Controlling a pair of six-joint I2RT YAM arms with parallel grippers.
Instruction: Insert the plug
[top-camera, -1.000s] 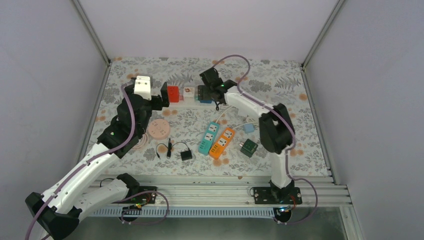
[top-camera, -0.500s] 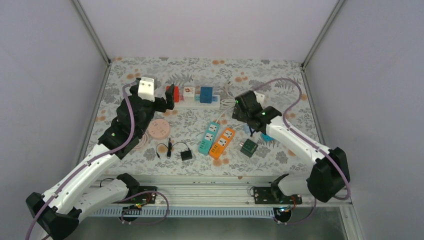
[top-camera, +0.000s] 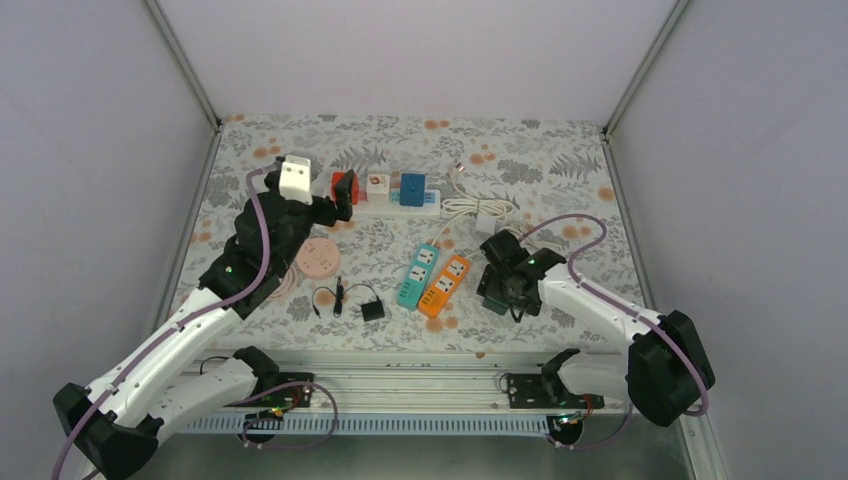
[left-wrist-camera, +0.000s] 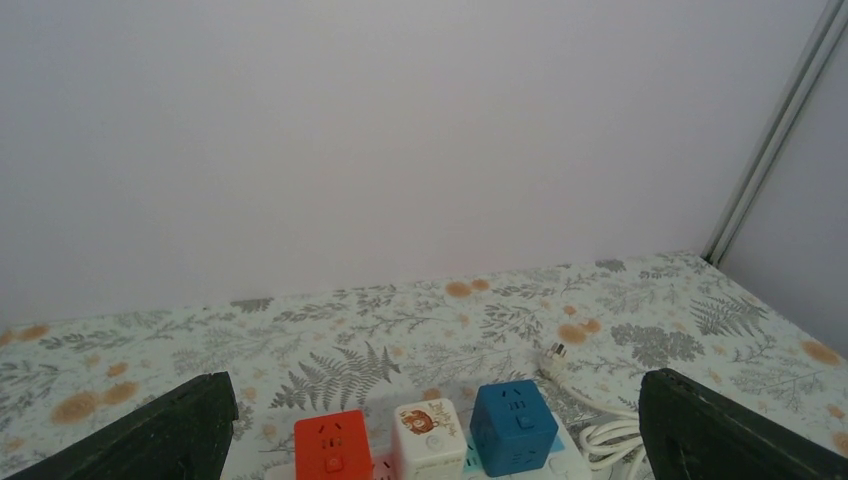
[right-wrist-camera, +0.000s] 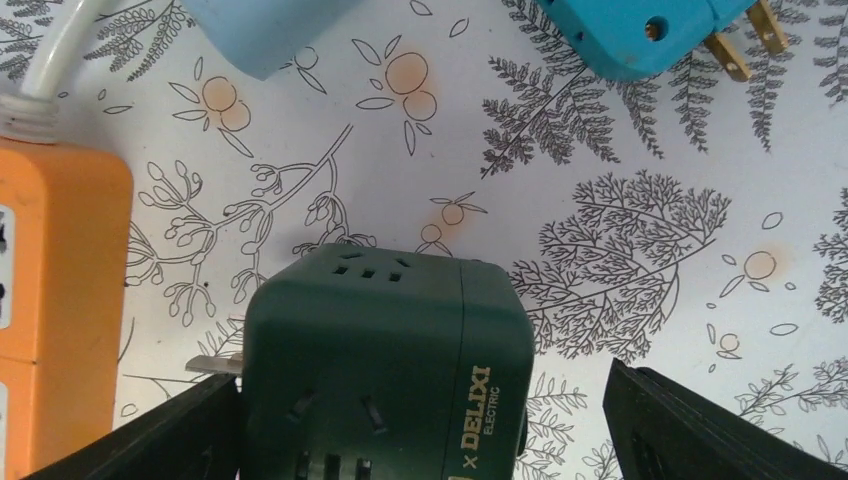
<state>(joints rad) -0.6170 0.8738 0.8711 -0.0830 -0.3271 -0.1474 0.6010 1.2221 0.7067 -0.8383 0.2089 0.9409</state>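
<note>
Beneath the spread right tool (right-wrist-camera: 420, 432), only the wrist view shows DELIXI lettering on the green cube (right-wrist-camera: 385, 330).

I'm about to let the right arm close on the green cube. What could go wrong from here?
The green cube sits off centre in the right gripper, close to one finger; closing may shove or twist it. Its metal prong points at that finger and could get pinched instead of the flat side. The orange power strip lies close by and might be nudged.
</note>
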